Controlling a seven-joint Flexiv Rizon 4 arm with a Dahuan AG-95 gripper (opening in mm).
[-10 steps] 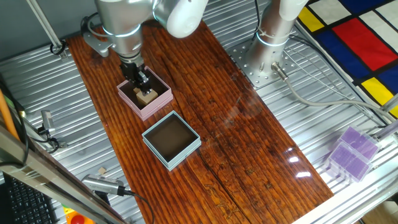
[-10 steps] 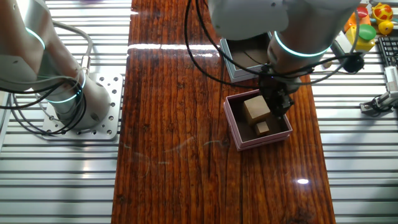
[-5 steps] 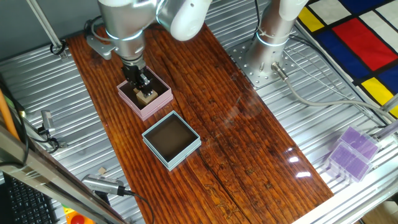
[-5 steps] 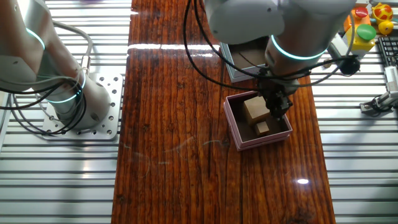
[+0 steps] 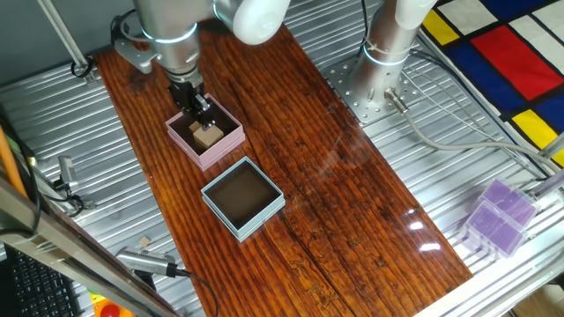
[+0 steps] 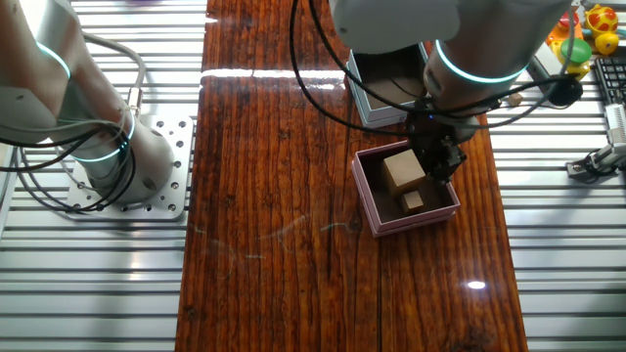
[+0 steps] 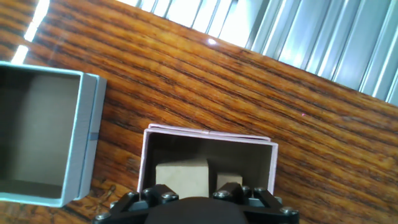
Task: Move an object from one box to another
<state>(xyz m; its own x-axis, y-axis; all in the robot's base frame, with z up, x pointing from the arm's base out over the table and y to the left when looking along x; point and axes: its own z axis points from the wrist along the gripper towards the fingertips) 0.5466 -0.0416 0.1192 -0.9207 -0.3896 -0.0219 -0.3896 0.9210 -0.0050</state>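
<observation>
The pink box (image 5: 206,135) stands on the wooden table and holds two tan wooden blocks, a large one (image 6: 403,171) and a small one (image 6: 414,201). Both blocks show in the hand view, large (image 7: 181,175) and small (image 7: 229,182), inside the pink box (image 7: 208,138). My gripper (image 6: 439,162) hangs over the pink box beside the large block, also seen in both fixed views (image 5: 200,109). It holds nothing and its jaws stand apart. The light blue box (image 5: 243,197) is next to the pink box, with nothing in it (image 7: 74,137).
A second robot base (image 5: 379,70) is bolted at the table's side. Purple plastic cases (image 5: 499,216) lie on the metal slats. Coloured toys (image 6: 579,29) and a tool (image 5: 145,261) sit off the wooden board.
The arm has shifted slightly over the pink box, with the gripper a little higher. Both blocks stay in the box.
</observation>
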